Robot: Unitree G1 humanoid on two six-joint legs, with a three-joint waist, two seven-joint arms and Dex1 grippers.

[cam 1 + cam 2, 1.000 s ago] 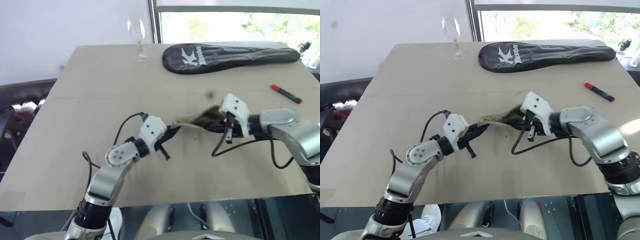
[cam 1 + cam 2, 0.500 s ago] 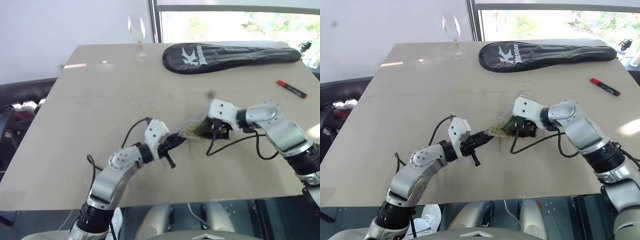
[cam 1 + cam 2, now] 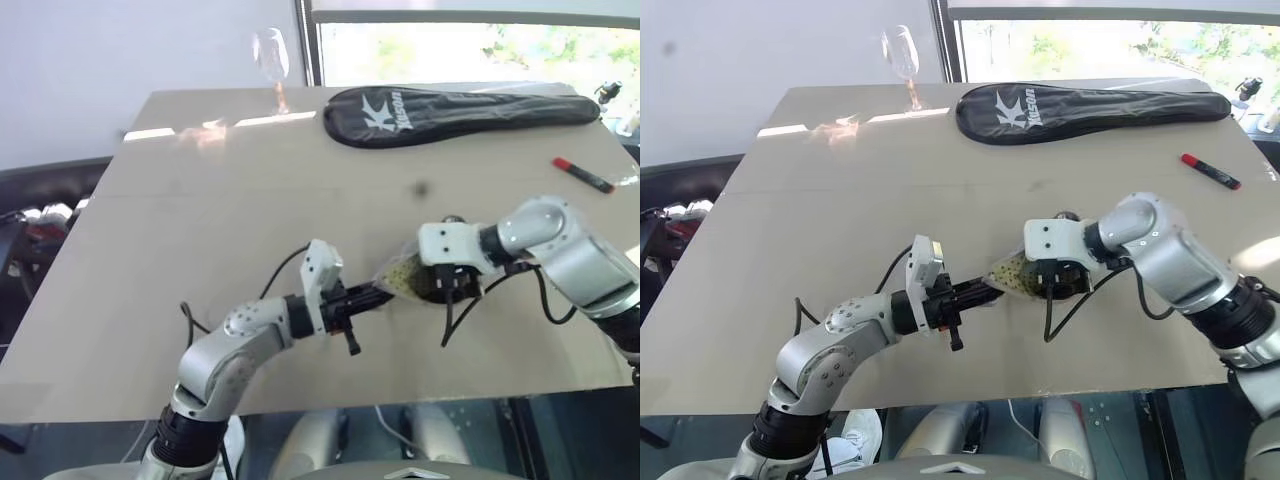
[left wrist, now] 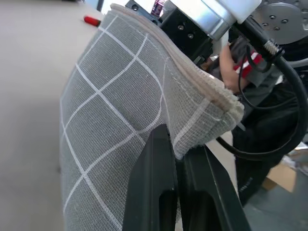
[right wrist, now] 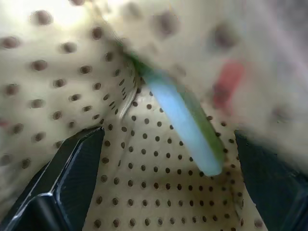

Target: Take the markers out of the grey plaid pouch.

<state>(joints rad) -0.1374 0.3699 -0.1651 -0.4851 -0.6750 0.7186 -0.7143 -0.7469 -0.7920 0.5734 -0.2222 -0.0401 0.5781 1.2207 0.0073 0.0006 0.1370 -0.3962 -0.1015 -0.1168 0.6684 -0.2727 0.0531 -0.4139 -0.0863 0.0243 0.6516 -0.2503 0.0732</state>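
Wine glass (image 3: pixel 902 62) upright at far left edge of table (image 3: pixel 820 230). Left gripper (image 3: pixel 975 296) near front centre, pointing right, fingers (image 4: pixel 154 192) clamped shut on lower hem of grey plaid pouch (image 3: pixel 1012 280); pouch lifted off table, hanging between both grippers. Pouch mouth turned toward right gripper (image 3: pixel 1052 285). Right gripper angled down into pouch opening, fingers (image 5: pixel 72 168) spread wide inside dotted yellowish lining, gripping nothing. Green-capped marker (image 5: pixel 180 118) lying in lining between those fingers, apart from both. Blurred red patch beside it, identity not resolvable. Black racket cover (image 3: pixel 1090 101) flat along far edge. Red-capped marker (image 3: pixel 1209 171) on table at far right, well apart from pouch.
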